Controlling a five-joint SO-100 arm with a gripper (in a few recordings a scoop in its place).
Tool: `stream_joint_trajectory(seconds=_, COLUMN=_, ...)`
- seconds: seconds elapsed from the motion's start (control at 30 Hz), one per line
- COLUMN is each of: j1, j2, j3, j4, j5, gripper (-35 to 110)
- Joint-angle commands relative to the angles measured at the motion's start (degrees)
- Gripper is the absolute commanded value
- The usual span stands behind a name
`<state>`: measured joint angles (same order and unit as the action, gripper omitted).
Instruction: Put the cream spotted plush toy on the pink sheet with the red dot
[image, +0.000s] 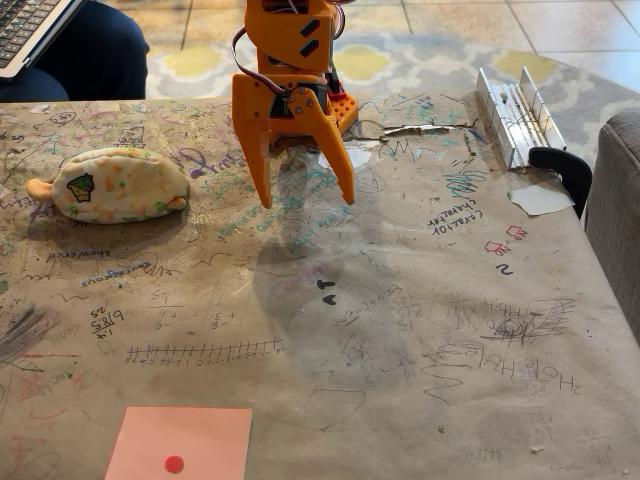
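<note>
1. End effector (308, 203) hangs above the scribbled table (420, 330), orange fingers partly open, nothing between them: ready for a grab, I'd say.
2. Cream spotted plush toy (118, 184) lies on its side off to the left, apart from the fingers.
3. Pink sheet with the red dot (180, 443) waits at the near edge, bare, well apart from the toy.
</note>
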<state>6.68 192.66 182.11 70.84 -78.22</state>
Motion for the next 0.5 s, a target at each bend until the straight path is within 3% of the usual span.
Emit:
stream_joint_trajectory(seconds=0.0, j1=3.5, j2=-1.6, j3=1.1, j4=0.2, j5=-3.0, gripper=28)
stream_joint_trajectory(seconds=0.47, j1=3.3, j2=-0.2, j3=1.1, j4=0.6, j5=-1.1, gripper=28)
